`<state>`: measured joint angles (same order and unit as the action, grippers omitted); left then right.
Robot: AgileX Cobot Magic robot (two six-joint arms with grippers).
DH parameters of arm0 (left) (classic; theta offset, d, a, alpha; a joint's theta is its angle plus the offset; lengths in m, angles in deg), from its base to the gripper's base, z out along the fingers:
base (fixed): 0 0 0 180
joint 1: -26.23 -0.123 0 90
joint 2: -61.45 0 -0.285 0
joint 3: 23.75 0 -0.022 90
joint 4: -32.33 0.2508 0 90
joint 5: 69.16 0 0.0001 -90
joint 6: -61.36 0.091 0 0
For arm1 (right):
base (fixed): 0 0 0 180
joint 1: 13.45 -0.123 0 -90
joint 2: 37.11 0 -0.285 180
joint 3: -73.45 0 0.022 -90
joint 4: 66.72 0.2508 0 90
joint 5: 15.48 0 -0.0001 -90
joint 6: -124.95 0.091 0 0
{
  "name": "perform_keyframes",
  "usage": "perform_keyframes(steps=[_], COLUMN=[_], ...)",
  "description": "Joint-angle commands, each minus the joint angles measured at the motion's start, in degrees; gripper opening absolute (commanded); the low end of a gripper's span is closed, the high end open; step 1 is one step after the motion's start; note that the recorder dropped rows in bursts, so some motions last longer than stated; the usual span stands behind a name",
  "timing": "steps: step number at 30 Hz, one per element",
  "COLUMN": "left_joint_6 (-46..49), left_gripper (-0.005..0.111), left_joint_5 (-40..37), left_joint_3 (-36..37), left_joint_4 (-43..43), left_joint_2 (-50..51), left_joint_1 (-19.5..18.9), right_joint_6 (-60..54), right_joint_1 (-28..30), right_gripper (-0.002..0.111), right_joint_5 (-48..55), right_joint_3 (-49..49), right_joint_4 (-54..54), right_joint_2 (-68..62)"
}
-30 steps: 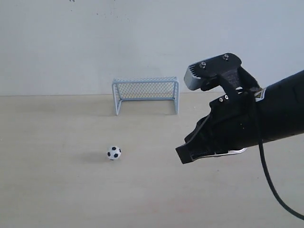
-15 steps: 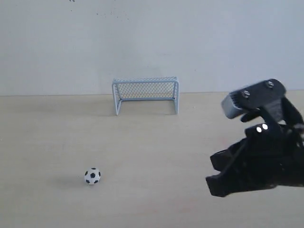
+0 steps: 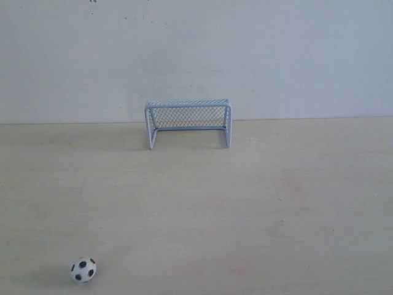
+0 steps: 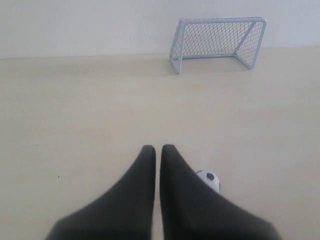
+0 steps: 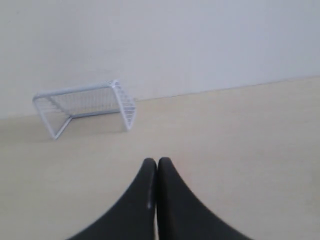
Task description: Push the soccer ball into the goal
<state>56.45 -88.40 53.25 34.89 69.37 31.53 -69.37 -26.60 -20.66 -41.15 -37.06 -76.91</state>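
The soccer ball (image 3: 83,270) lies at the front left of the table, far from the goal (image 3: 188,123), which stands at the back against the wall. Neither arm shows in the exterior view. In the left wrist view my left gripper (image 4: 157,148) is shut with nothing in it, and the soccer ball (image 4: 210,180) peeks out from behind one of its fingers, partly hidden. The goal (image 4: 217,42) stands well ahead of it. My right gripper (image 5: 157,161) is shut and empty over bare table, with the goal (image 5: 85,107) ahead to one side.
The light wooden table (image 3: 276,203) runs back to a plain white wall (image 3: 196,55). Nothing else stands on it.
The ball has rolled from mid-table toward the front left corner, away from the goal. The right arm has drawn back out of the exterior view.
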Motion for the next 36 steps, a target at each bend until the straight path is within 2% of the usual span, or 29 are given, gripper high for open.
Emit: perform_keyframes(steps=[1, 8, 17, 22, 25, 36], left_joint_6=[0.1, 0.1, 0.1, 0.1, 0.1, 0.1], left_gripper=[0.004, 0.004, 0.004, 0.004, 0.004, 0.004], left_joint_5=[0.3, 0.3, 0.4, 0.4, 0.4, 0.4], left_joint_3=[0.2, 0.2, 0.2, 0.2, 0.2, 0.2], left_joint_4=[-0.2, -0.2, -0.2, -0.2, -0.2, -0.2], left_joint_2=[-0.1, -0.1, -0.1, -0.1, -0.1, -0.1], left_joint_1=[-0.2, -0.2, -0.2, -0.2, -0.2, -0.2], right_joint_6=[0.7, 2.3, 2.9, -10.3, -10.7, -11.8], right_joint_1=[6.2, 7.6, 7.6, 7.9, 7.9, 7.9], right_gripper=[0.0, 0.0, 0.0, 0.0, 0.0, 0.0], right_joint_5=[0.3, 0.3, 1.6, 12.5, 15.7, 23.9], right_joint_3=[4.3, 11.4, 11.8, 11.8, 11.8, 11.8], right_joint_4=[0.0, 0.0, -0.1, -0.4, -0.4, -3.2], right_joint_2=[7.9, 14.6, 14.7, 25.1, 32.0, 32.0])
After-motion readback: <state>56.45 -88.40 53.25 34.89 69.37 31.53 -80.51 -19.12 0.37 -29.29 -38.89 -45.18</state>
